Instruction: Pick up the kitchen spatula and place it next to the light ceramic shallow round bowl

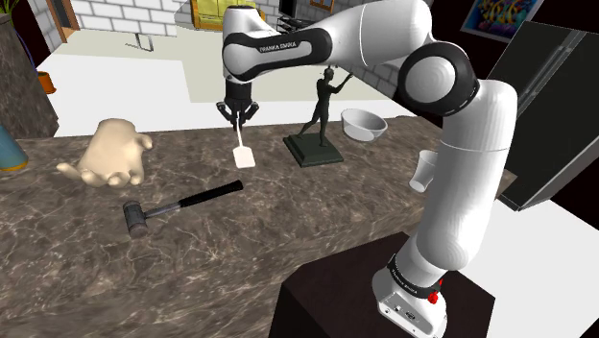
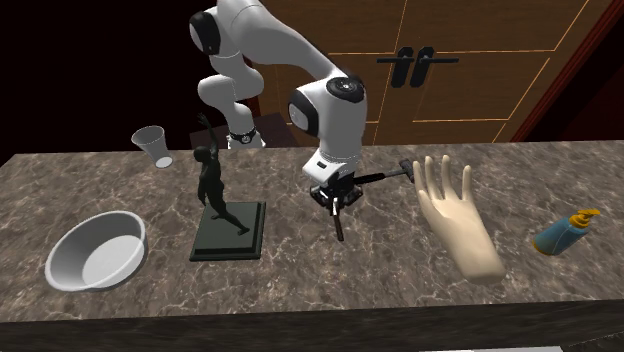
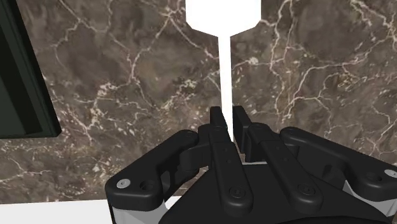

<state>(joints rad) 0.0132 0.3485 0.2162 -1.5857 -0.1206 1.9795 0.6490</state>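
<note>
Here, the black gripper point(image 1: 239, 115) is closed on the thin handle of the white spatula point(image 1: 244, 155). The spatula hangs down from the gripper with its flat end lowest. It is near the middle of the shoulder view, over the brown stone tabletop point(image 1: 86, 259). I cannot tell if the flat end touches the tabletop.

In the wrist view, the two fingers point(image 3: 218, 124) squeeze the handle between them. The spatula point(image 3: 224, 63) runs straight away from the gripper point(image 3: 227, 118) to its wide white end. The tabletop point(image 3: 127, 76) is behind it.

In the second exterior view, the gripper point(image 2: 336, 201) is in the middle of the frame. The spatula point(image 2: 339, 226) looks thin and dark there and points down.

The round bowl point(image 1: 364, 123) sits at the upper right of the middle in the shoulder view. In the second exterior view the bowl point(image 2: 95, 250) is at the lower left. It is well apart from the spatula. A dark statue point(image 1: 322, 108) of a person on a flat base stands between them. In the second exterior view the statue point(image 2: 210, 180) is just left of the gripper.

A hammer point(image 1: 178, 205) with a black handle lies on the tabletop, below the spatula in the shoulder view. A tan model hand point(image 1: 110, 154) rests at the left. In the second exterior view the model hand point(image 2: 455, 220) is right of the gripper. A small white cup point(image 2: 152, 146) stands at the upper left, and a blue bottle point(image 2: 563, 235) lies at the far right.
</note>
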